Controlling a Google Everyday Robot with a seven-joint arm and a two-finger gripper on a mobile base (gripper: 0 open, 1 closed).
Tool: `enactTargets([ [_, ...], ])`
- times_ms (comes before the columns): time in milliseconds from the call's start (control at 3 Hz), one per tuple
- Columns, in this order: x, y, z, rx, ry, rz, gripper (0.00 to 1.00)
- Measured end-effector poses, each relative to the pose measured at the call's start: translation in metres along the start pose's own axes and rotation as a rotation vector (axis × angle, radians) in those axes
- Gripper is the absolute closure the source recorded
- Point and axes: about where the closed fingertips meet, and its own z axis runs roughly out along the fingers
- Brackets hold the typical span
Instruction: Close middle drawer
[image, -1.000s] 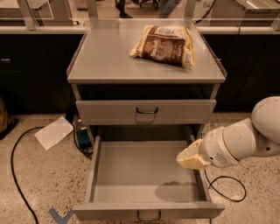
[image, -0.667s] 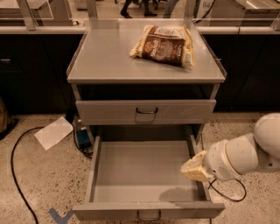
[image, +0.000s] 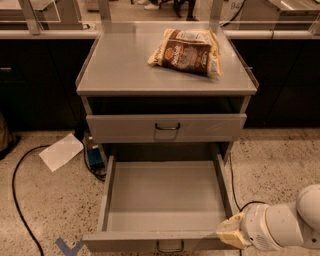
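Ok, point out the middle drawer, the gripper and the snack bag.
middle drawer (image: 165, 192), camera view, bare floor.
gripper (image: 231, 234), camera view, tip at drawer's front right corner.
snack bag (image: 186, 51), camera view, middle.

Snack bag (image: 186, 51) on cabinet top (image: 125, 70); paper sheet (image: 61, 151) (white, flat) on floor (image: 55, 205).

We see a cart (image: 125, 75) in the middle. A snack bag (image: 186, 50) lies on its top, toward the back right. Under the top sits the upper drawer (image: 210, 127), pushed in. Below it, the middle drawer (image: 165, 195) sticks far out toward us.

The gripper (image: 231, 234) is low on the right, at the drawer's front right corner. We cannot tell if it touches. Its arm (image: 285, 225) goes off to the right.

A sheet of paper (image: 61, 151) and a cable (image: 17, 200) lie on the floor left of the cart. A tape mark (image: 67, 246) is near the drawer's front left corner.
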Motion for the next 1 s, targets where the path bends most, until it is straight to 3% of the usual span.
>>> enactTargets([
  [333,0.033,0.006,0.023,-0.063,-0.009,0.065,1.0],
  [667,0.033,0.006,0.024,-0.063,-0.009,0.065,1.0],
  [1000,0.046,0.011,0.056,-0.095,-0.022,0.086,1.0],
])
